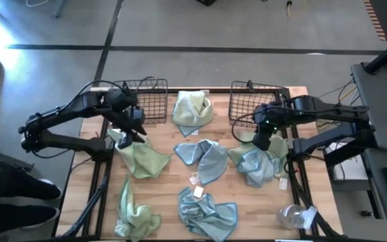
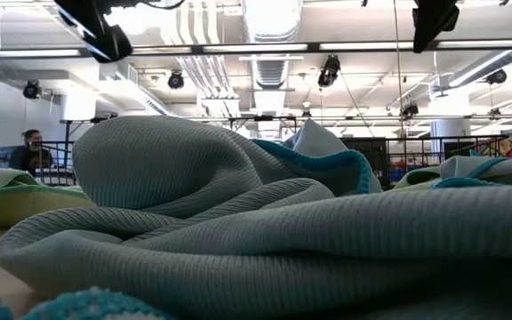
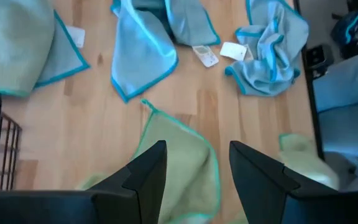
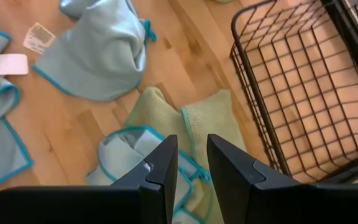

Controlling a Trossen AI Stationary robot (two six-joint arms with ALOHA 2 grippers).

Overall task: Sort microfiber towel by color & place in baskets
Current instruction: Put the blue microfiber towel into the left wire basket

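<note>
My left gripper (image 1: 140,132) hangs over the left part of the desk (image 1: 168,183), just in front of the left basket (image 1: 148,99). Its fingers (image 3: 146,171) stand apart with nothing between them. Directly below lies a pale green towel (image 1: 142,160), spread flat on the wood.

My right gripper (image 1: 261,142) hangs in front of the right basket (image 1: 255,99). Its fingers (image 4: 160,167) stand slightly apart, a narrow gap between them, and hold nothing. Under it lies a heap of light blue towels (image 1: 259,166) with a pale green towel (image 4: 211,122) lying beside them, close to the basket's wire wall. What shows of both baskets holds no towel.

Other things around:
- A pale green towel (image 1: 192,111) is bunched between the two baskets at the back of the desk.
- A light blue towel (image 1: 205,159) lies at the centre, with small white tags beside it.
- A second light blue towel (image 1: 207,212) is crumpled at the front edge.
- A further pale green towel (image 1: 135,215) lies at the front left.
- A clear plastic wrapper (image 1: 296,216) rests at the front right corner.

In the low view, the front blue towel fills most of the picture. A person (image 2: 29,152) sits in the room beyond.
</note>
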